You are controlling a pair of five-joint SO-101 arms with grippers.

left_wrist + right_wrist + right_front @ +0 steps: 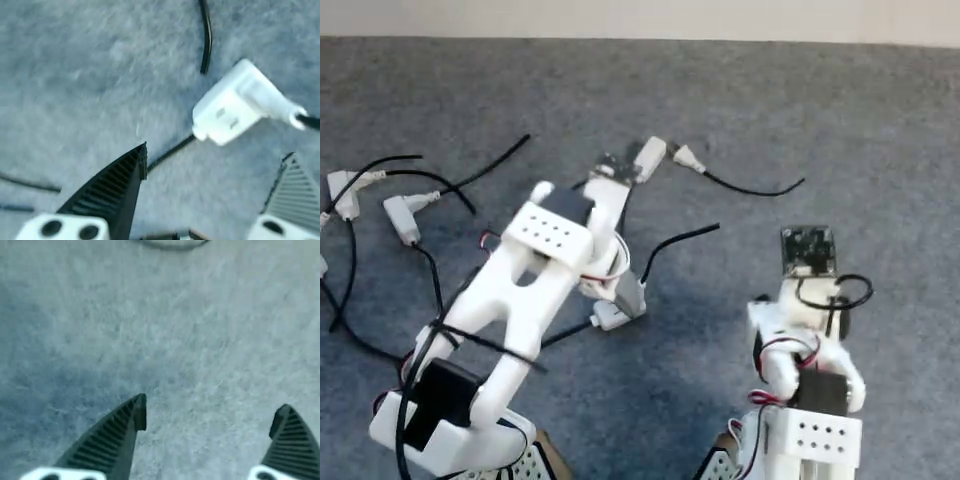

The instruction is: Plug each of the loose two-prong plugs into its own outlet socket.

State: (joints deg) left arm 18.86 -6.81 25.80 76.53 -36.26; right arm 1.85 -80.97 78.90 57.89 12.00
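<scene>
Socket [230,107], apparently tilted, beyond open left fingers [117,187]; skewed closing may shove it away; right fingers [112,437] open, empty.

No legible txt, seemingly.

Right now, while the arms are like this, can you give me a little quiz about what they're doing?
1. True or false: the left pincer is shut.
2. What lies just past the left pincer's tips? A: white socket. B: red ball. C: spoon.
3. Fill in: the right pincer is open above bare grey ____.
Key: 1 false; 2 A; 3 carpet.
</scene>
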